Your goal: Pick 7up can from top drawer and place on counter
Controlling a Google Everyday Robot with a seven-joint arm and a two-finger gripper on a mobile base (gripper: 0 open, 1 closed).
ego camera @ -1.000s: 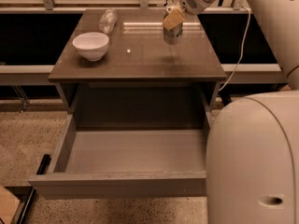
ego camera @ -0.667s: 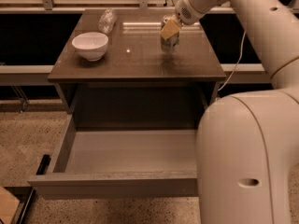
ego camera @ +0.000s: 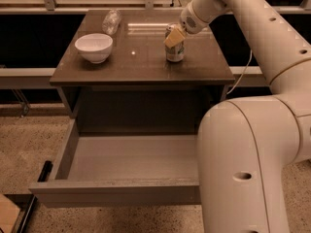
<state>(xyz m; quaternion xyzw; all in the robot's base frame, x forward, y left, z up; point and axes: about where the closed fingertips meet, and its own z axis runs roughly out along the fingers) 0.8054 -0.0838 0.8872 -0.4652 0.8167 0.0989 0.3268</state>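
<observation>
The 7up can (ego camera: pixel 175 52) stands upright on the counter (ego camera: pixel 131 64), right of its middle. My gripper (ego camera: pixel 174 36) comes in from the upper right and is opening around the can's top; one yellowish finger pad (ego camera: pixel 173 37) covers the upper front of the can. The can's base rests on the counter surface. The top drawer (ego camera: pixel 116 193) is pulled fully open below the counter, and its inside shows nothing in it.
A white bowl (ego camera: pixel 94 46) sits on the counter's left side. A clear plastic bottle (ego camera: pixel 112 20) lies at the back left. My large white arm (ego camera: pixel 252 159) fills the right of the view and hides the drawer's right end. A dark rail (ego camera: pixel 34 198) lies on the floor at left.
My gripper has moved the can down and slightly forward until it rests on the counter. The bowl, bottle and drawer have not moved.
</observation>
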